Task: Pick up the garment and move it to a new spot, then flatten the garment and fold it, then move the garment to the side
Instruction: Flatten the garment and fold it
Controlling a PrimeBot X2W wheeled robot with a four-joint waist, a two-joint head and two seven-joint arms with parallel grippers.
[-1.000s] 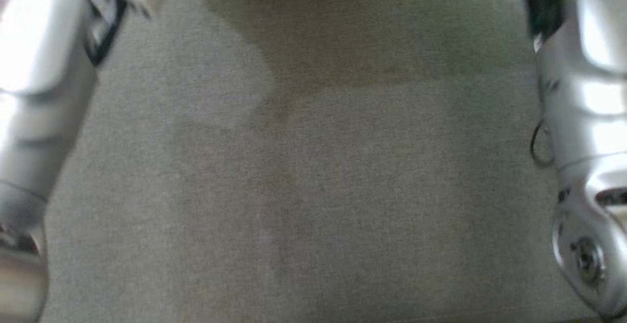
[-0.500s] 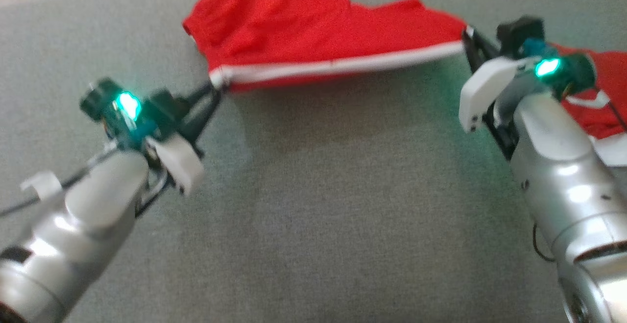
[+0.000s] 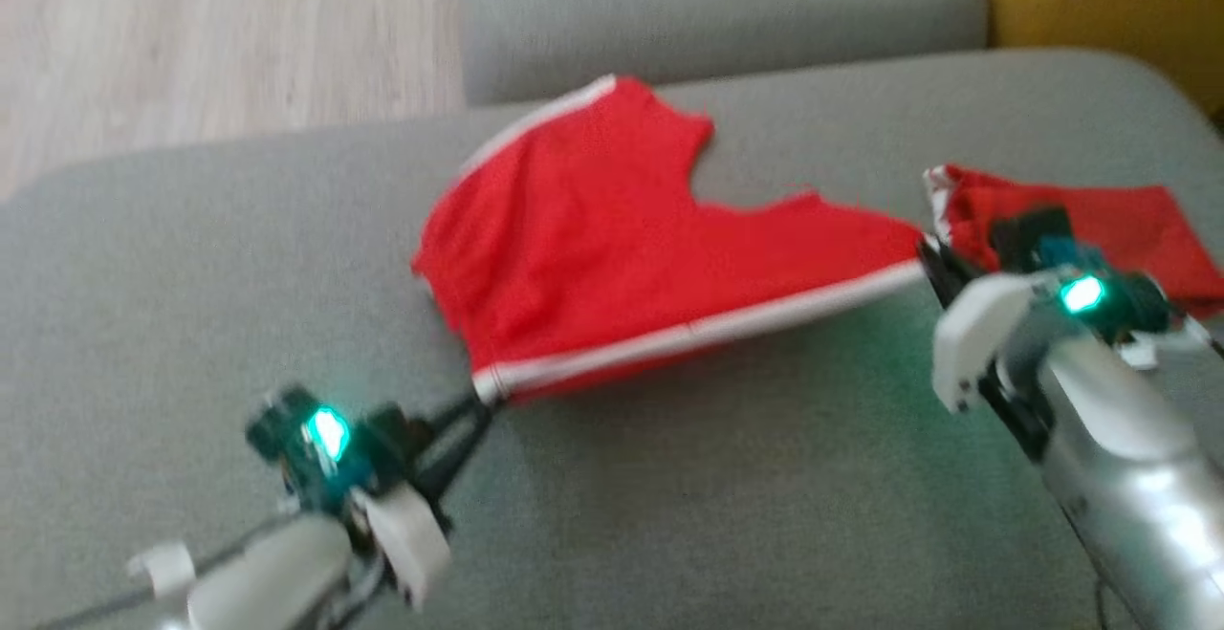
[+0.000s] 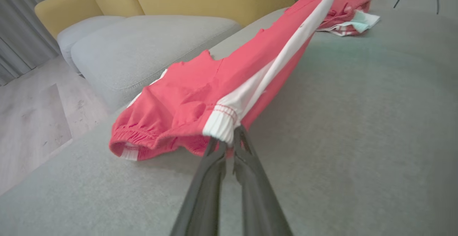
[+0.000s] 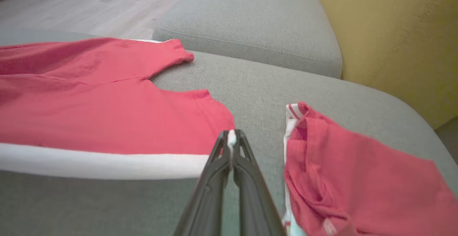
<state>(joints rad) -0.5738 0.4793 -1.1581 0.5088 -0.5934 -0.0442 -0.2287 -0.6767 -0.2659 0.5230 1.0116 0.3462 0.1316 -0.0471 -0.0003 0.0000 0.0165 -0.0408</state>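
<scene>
Red shorts (image 3: 622,257): stretched taut between both claws, above grey sofa cushion (image 3: 669,496).
Left gripper (image 3: 481,393): clamped on white-striped waistband corner.
Right gripper (image 3: 926,252): pinching the stripe's opposite end; second red garment (image 3: 1100,228) just right of it.

Red shorts (image 3: 593,257) lie on the grey cushion (image 3: 669,515), white-striped edge pulled taut

Head camera has tilted upward. The garment (image 3: 612,257), left gripper (image 3: 483,393) and right gripper (image 3: 926,249) have entered its view.
</scene>
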